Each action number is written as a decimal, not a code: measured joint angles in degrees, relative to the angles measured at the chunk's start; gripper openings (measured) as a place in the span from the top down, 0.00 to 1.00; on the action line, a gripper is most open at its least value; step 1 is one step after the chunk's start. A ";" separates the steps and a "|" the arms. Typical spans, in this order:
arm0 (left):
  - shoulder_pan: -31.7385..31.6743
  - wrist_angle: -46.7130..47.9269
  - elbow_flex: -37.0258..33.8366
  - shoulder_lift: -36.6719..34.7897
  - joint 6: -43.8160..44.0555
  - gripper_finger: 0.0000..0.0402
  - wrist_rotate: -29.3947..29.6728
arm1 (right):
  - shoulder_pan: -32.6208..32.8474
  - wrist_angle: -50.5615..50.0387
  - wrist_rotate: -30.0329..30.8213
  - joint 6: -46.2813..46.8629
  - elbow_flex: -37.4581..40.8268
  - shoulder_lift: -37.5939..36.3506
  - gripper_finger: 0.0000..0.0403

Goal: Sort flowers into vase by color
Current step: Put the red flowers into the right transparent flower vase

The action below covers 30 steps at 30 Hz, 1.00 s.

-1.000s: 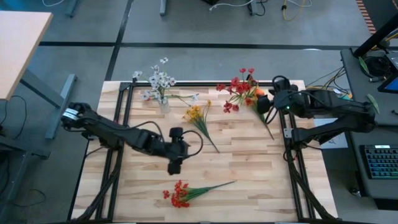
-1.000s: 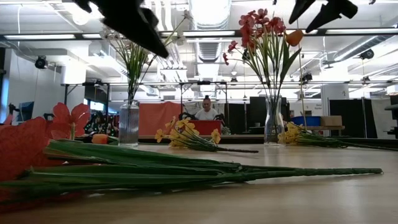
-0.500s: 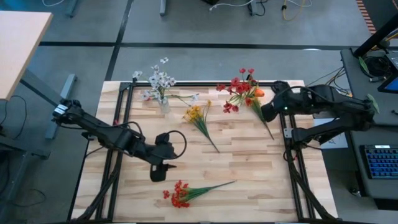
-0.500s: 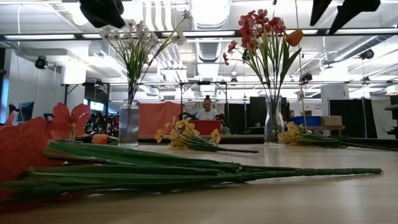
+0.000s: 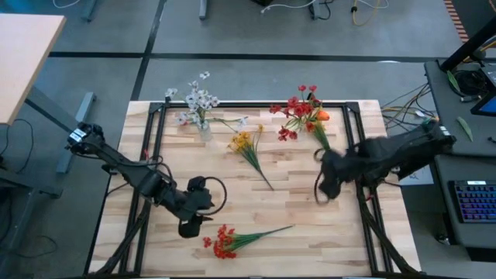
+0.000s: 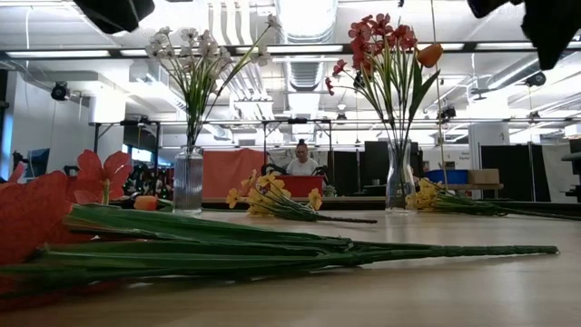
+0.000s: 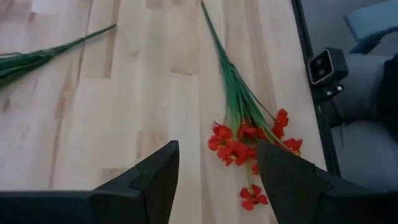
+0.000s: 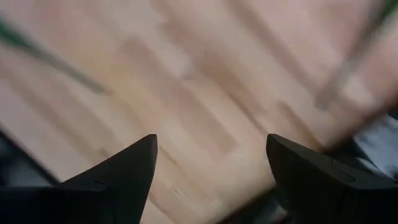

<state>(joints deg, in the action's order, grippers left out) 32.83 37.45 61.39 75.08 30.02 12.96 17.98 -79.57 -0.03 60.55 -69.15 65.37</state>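
Table [image 5: 302, 248]: pale wooden butcher-block top, planks running lengthwise, edged by a dark metal frame.
Red spray [image 5: 232, 239]: lies flat near the table's front edge, blossoms toward the left arm, long thin green stems fanning toward the middle; small flat red petals in a loose cluster [image 7: 249, 146].
Yellow spray [image 5: 249, 151]: lies flat at mid-table, thin green stem angled toward the centre, apart from both vases.
White flowers [image 5: 195, 102]: stand upright in a clear glass vase [image 6: 188, 179] at the rear left.
Red flowers [image 5: 298, 112]: stand in a second clear glass vase [image 6: 398, 174] at the rear right, one orange blossom [image 6: 430, 54] among them.
Second yellow spray: green stem showing, lies just in front of the red bunch, near the right frame rail.
Left gripper [image 5: 190, 225]: hangs just beside the red spray's blossoms, fingers [image 7: 155, 177] spread apart and holding nothing.
Right gripper [image 5: 324, 186]: over bare wood at the right side, fingers [image 8: 127, 171] parted wide and empty.
Obstructions: in the low view the red spray's stems fill the foreground, the yellow spray behind showing clear above them.
Background: a person [image 6: 301, 162] sits beyond the table.
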 joint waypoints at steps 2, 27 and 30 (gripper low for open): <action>0.88 -0.14 0.00 0.01 1.08 0.50 1.08 | 3.94 6.68 0.04 -2.25 1.07 2.94 0.28; 3.79 -1.41 0.00 0.03 4.61 0.50 8.59 | 11.64 41.28 9.83 -38.89 -23.89 50.76 0.39; 3.79 -1.42 0.00 0.03 4.46 0.50 8.58 | 10.83 41.11 10.93 -40.60 -29.31 54.65 0.39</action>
<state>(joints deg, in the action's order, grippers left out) 36.62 36.03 61.39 75.11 34.48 21.54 28.80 -38.46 10.91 19.94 -98.46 120.02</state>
